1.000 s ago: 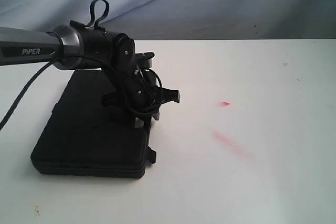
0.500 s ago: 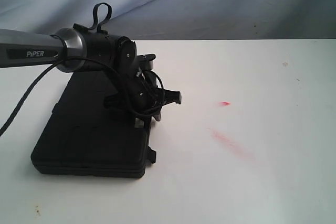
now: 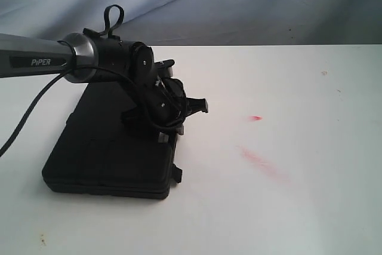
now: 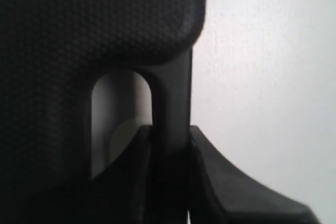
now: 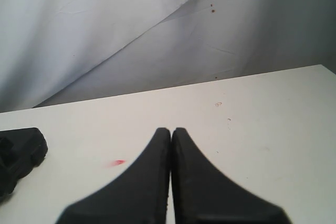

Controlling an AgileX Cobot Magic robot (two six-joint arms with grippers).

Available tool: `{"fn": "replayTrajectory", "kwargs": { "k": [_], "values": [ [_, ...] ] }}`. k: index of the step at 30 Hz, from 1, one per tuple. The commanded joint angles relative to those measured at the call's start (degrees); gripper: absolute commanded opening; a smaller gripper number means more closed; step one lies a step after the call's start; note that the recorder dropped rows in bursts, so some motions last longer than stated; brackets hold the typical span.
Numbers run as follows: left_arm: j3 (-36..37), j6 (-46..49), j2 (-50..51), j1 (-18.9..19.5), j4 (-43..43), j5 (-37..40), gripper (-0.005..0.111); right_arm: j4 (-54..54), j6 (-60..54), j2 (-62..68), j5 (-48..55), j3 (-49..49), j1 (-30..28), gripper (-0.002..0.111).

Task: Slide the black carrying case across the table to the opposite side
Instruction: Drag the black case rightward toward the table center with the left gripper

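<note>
- Left gripper (image 3: 166,137) is clenched on the case (image 3: 107,147). The jaws pinch the thin handle bar (image 4: 176,93) at the case's edge.
- One finger (image 4: 128,182) sits inside the handle slot (image 4: 119,114); the other is outside the bar, over bare table.
- The case lies flat on the white table (image 3: 310,207), lid up. Its body spreads from the left gripper back under the left arm (image 3: 36,58), towards that arm's base.
- On the other side of the left gripper, away from the case body, is open tabletop with red smears (image 3: 262,163), well apart from the fingertips.
- A small latch tab (image 3: 176,173) sticks out of the same case edge the gripper holds, just beside the gripper on the camera side.
- Right gripper (image 5: 171,135) is clamped on nothing — fingertips pressed together, held above the table, touching no object.
- In the right wrist view, one rounded corner of the case shows off to the side, well apart from the right gripper, and a small red smear lies between them.
- Grey-blue cloth backdrop (image 3: 239,4) hangs beyond the far table edge, past both grippers.
</note>
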Motion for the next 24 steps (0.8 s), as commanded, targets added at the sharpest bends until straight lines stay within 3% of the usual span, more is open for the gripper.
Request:
{"fn": "replayTrajectory", "kwargs": {
  "k": [1,15,24],
  "values": [
    [-1.4,-1.01,0.03,-0.28,-6.67,-2.78,0.0,0.0,-0.31,-0.15,-0.06,0.21,-0.42,0.0],
    [-28.98,-11.29,14.47,-8.18,-6.23,8.53,0.0,0.0,-0.31,-0.15,-0.06,0.21,-0.42,0.0],
    [-32.15,-15.67,17.49,-8.29,-5.72,9.22,0.0,0.0,-0.31,-0.15,-0.06,0.21,-0.42,0.0]
  ]
}}
